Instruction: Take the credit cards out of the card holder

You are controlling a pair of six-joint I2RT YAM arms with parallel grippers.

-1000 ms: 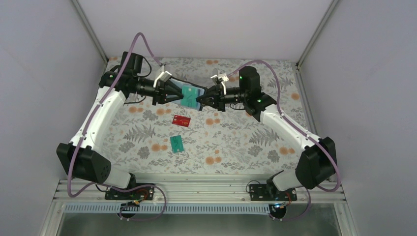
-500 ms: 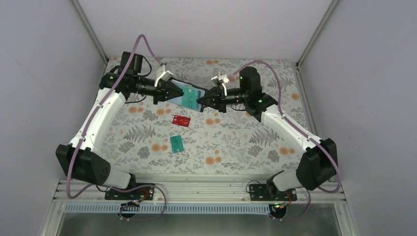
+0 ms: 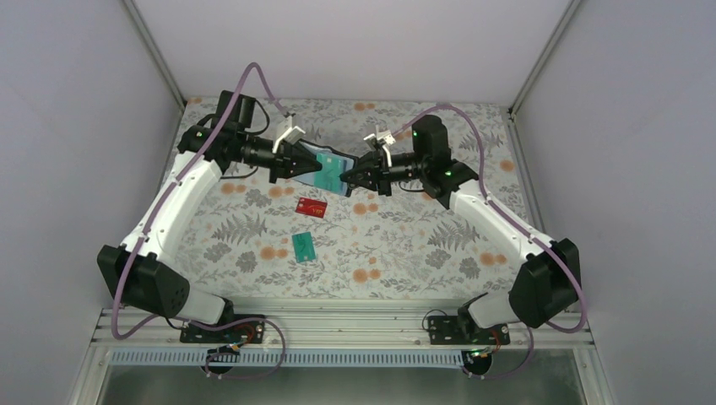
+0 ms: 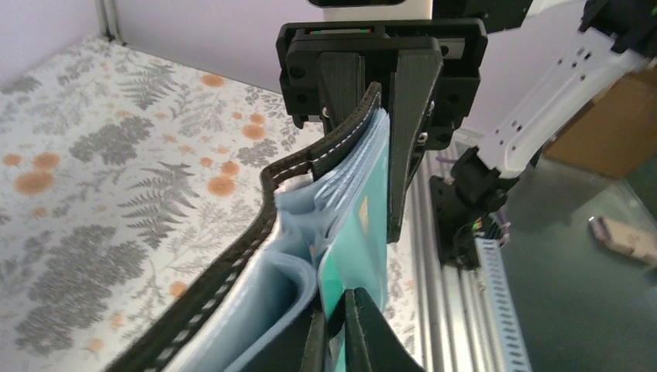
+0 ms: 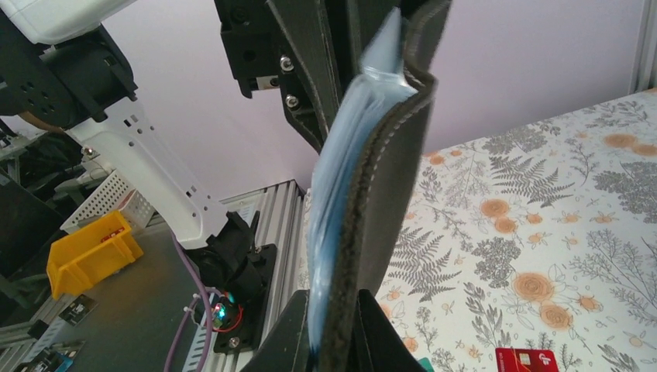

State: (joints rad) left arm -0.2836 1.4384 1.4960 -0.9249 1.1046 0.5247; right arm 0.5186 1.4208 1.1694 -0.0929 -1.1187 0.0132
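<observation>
The left end effector [image 4: 337,318] has just narrowed, seemingly pinching the teal card [image 4: 364,225], while the right end effector [image 5: 333,325] stays clamped on the card holder [image 5: 395,170], so extraction looks ready.

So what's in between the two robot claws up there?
The card holder, held in the air: the right end effector clamps it, the left end effector pinches a teal card in it. The top view shows it best.

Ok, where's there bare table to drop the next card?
Bare cloth right of the red card and loose teal card, up to the right arm; also between that card and the left arm. Crowded around the held card holder.
</observation>
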